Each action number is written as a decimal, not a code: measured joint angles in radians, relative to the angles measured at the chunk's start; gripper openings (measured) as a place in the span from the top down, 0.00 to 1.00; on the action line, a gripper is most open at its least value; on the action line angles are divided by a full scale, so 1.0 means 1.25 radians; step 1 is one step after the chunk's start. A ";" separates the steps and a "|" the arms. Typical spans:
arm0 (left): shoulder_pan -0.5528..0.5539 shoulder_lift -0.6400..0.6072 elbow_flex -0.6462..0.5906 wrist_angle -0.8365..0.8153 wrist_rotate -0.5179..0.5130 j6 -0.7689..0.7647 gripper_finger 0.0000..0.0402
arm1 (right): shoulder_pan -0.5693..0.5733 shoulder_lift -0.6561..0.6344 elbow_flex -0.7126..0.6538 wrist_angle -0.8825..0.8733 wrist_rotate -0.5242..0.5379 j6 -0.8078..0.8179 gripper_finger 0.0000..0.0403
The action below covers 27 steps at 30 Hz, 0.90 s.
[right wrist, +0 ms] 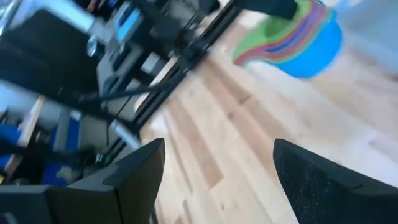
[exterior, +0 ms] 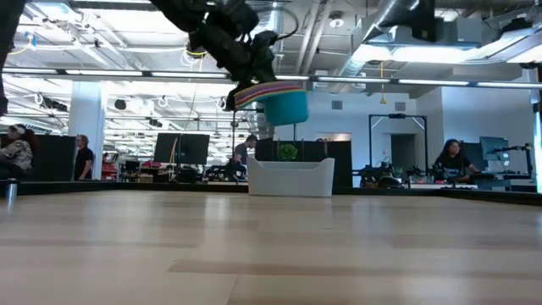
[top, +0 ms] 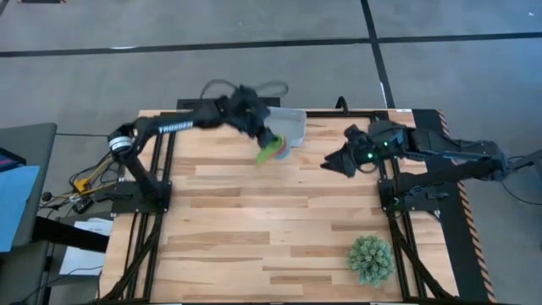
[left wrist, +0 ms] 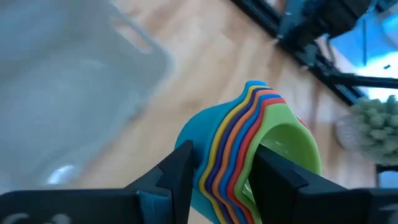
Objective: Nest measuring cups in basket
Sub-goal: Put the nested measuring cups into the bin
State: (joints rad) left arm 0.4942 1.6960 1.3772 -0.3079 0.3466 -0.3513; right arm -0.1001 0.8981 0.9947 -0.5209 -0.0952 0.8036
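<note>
Between the fingers of the left gripper, the nested measuring cups were clamped by their stacked handles, the teal cup outermost and the green one innermost, with coloured rims layered between them. The stack was held in the air, clear of the tabletop, as the low view showed it hanging above and just in front of the basket. Seen from above, the cups were carried just beside the basket's near edge, partly over its rim, and not yet inside it. The basket itself stood at the far edge of the tabletop and looked empty as far as the left wrist view showed.

Beside the basket, toward the right arm's side, the right gripper was held apart from the cups with its fingers spread wide and nothing between them; it was moving. Well away from the basket, at the near right corner, a spiky green plant was left standing.

The nesting was judged to be done, since all visible cups sat in one stack. What remained was to bring the stack fully over the basket, lower it inside and release it.
</note>
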 joint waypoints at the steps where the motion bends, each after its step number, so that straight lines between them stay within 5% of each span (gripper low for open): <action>1: 0.027 0.013 0.021 -0.020 0.020 0.030 0.69 | -0.015 0.003 0.000 0.001 0.001 0.006 0.20; 11: 0.182 0.198 0.251 -0.118 0.164 0.298 0.69 | -0.156 0.017 0.000 0.006 0.014 0.050 0.20; 20: 0.208 0.378 0.487 -0.200 0.202 0.472 0.69 | -0.196 0.044 0.000 0.006 0.015 0.092 0.20; 27: 0.195 0.454 0.551 -0.205 0.199 0.547 0.69 | -0.196 0.055 -0.001 0.001 0.035 0.120 0.20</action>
State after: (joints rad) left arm 0.7385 2.2634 2.0655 -0.5648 0.5953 0.3321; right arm -0.3453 0.9663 0.9936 -0.5195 -0.0518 0.9534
